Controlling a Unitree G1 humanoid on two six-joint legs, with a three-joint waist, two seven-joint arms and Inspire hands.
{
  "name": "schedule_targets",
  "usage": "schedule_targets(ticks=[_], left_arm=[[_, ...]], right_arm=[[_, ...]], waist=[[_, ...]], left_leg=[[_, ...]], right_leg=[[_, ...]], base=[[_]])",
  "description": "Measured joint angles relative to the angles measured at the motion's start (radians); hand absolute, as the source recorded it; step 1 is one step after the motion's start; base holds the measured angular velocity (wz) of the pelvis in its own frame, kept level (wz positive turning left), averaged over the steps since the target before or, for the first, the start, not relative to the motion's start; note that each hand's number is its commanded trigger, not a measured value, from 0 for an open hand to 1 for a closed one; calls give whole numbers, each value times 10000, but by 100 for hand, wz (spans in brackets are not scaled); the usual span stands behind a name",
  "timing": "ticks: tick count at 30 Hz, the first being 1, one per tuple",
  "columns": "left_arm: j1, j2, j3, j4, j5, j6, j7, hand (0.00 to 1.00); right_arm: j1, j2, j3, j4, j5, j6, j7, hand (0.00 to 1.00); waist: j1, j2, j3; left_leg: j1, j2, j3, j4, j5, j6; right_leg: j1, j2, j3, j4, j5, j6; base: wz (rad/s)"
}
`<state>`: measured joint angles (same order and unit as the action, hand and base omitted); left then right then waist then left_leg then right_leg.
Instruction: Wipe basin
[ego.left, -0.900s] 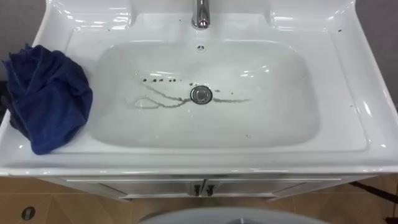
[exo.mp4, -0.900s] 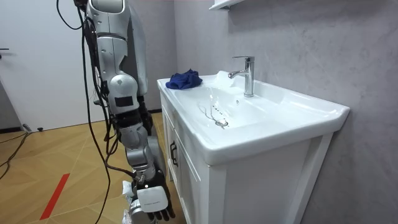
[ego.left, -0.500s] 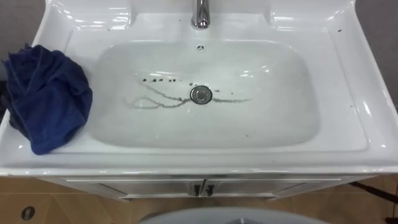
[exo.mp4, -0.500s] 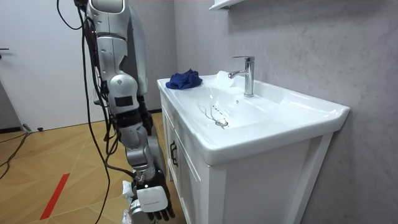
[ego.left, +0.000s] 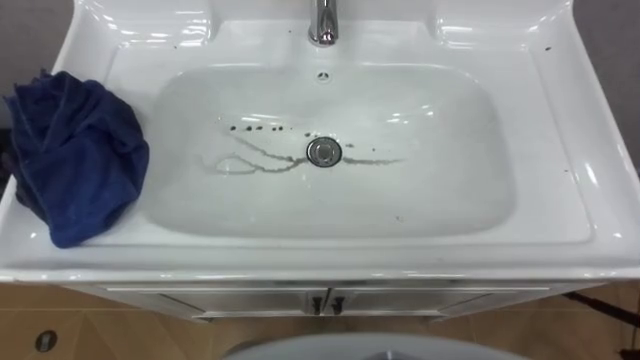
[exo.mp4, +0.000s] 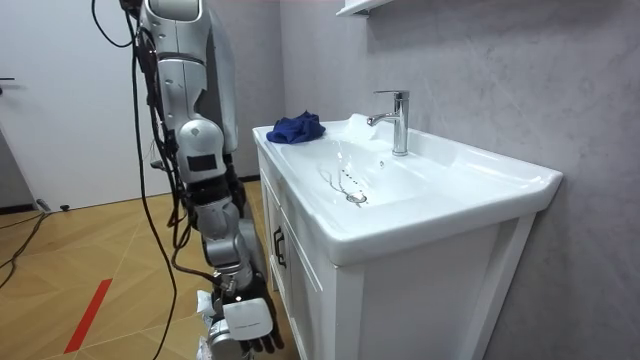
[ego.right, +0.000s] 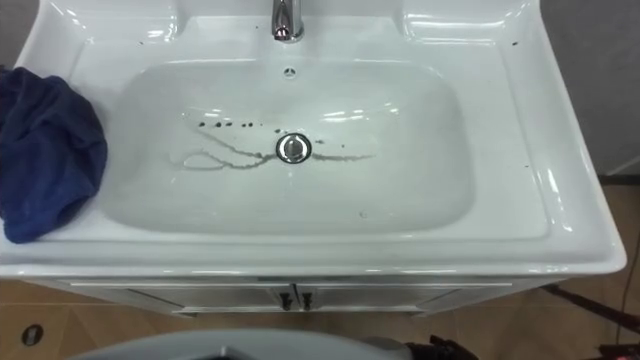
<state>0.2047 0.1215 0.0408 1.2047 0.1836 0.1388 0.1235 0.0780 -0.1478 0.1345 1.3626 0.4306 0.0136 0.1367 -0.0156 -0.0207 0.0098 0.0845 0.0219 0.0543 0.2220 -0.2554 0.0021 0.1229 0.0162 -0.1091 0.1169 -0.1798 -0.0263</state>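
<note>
Room view: the right hand (exo.mp4: 246, 322) is hung slack, empty, below the basin (exo.mp4: 480, 180); the blue cloth (ego.left: 80, 150) is parked on its left rim, ready for wiping.

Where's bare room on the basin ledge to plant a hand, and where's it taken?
Free on the basin: its right ledge, the front rim, and the back ledge either side of the faucet. Taken: the left ledge, under the blue cloth.
</note>
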Motion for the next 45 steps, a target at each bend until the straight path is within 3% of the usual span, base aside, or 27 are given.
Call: schedule_targets(ticks=[5,12,15,18,21,26,31,34,39,45], left_arm=[[57,-3,792,-33,-846,-184,271,0],[10,90,2335,-1357,-1243,-1176,2479,0],[87,130,2708,-2000,-1607,-1883,3921,0],[194,97,2747,-2751,-1735,-2275,4982,0],[349,98,2816,-3678,-1742,-2604,5950,0],[424,124,3043,-4616,-1956,-3092,7250,0],[627,195,3167,-5340,-1960,-3389,8257,0],[657,410,3534,-6103,-1954,-3431,8774,0],[717,732,4262,-8271,-1650,-3725,9451,0],[663,1082,4449,-10081,-862,-3782,9862,0]], right_arm=[[-16,-20,-26,113,-18,-20,81,0],[-6,-105,-108,-80,-691,-51,67,0],[-44,-142,-94,-169,-901,-168,65,0],[81,-141,-97,-415,-961,-271,26,0],[226,-140,-178,-507,-1343,-295,-37,0],[491,-142,-333,-941,-1743,-349,-157,0],[990,-186,-501,-1608,-1740,-361,-261,0],[1282,-240,-799,-2014,-1742,-369,-270,0],[1339,-333,-902,-2023,-2054,-467,-384,0],[1453,-454,-948,-1959,-2386,-521,-545,0]], waist=[[155,-3,41],[512,2,38],[747,11,5],[823,-17,-32],[1049,-65,-157],[1303,-38,-187],[1360,105,-179],[1359,269,-169],[1353,503,-168],[1296,611,-160]], left_leg=[[7,6,-26,-6,0,-1],[-58,-37,-318,-10,0,-2],[-1,-57,-317,-82,4,0],[-45,-101,-424,-78,11,11],[-51,-145,-605,-91,23,30],[-14,-182,-724,-93,25,36],[54,-195,-873,-100,24,36],[91,-205,-979,-185,33,45],[129,-207,-974,-189,51,38],[112,-249,-980,-178,57,48]], right_leg=[[50,3,-73,15,-5,-8],[45,-22,-324,12,-20,-6],[126,-36,-333,14,-24,1],[115,-92,-520,13,-36,22],[64,-131,-594,19,-40,28],[93,-138,-601,15,-36,32],[159,-136,-691,13,-37,34],[156,-128,-700,29,-39,35],[190,-125,-673,28,-45,36],[179,-149,-625,22,-73,71]], base=[[1],[10],[1],[10],[7],[1],[1],[2],[0],[0]])
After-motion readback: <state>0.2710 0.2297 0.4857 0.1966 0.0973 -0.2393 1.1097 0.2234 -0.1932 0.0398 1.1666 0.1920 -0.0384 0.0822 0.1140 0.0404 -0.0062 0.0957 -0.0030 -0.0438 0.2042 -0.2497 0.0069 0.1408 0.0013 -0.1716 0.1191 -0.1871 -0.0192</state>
